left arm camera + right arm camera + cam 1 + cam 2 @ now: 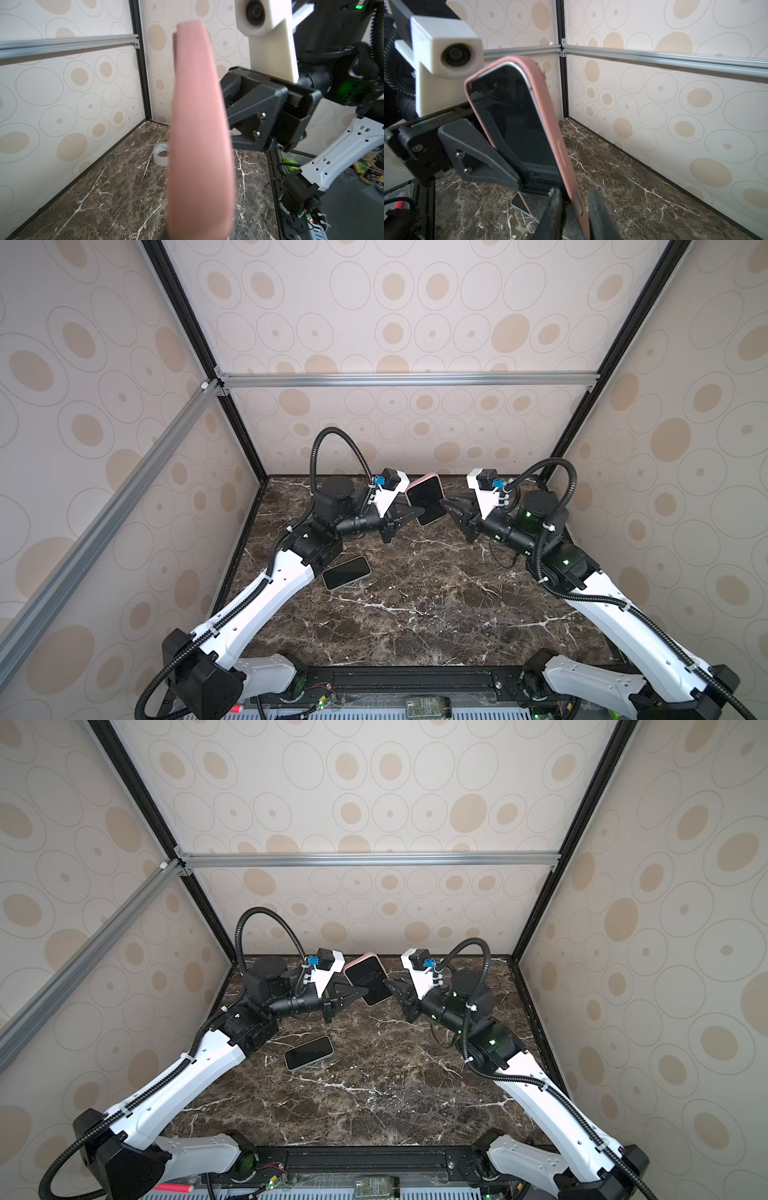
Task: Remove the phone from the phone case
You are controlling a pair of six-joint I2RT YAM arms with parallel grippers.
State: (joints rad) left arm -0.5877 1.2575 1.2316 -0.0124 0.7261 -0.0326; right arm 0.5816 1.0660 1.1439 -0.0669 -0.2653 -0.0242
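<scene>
Robot lab test cell, aluminium frame [407,379] boxing in panels [415,302] papered with beige ovals, marble-look tabletop [415,593], two white arms [257,605] mounted on a black rail [415,680], loose wiring [320,691] along the front

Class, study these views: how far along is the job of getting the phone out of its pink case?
Done: the phone case, phone inside, is held above the table. In hand: the left hand is shut on one long edge; the right hand straddles the opposite edge, jaws open. Left: pulling the phone out.
</scene>
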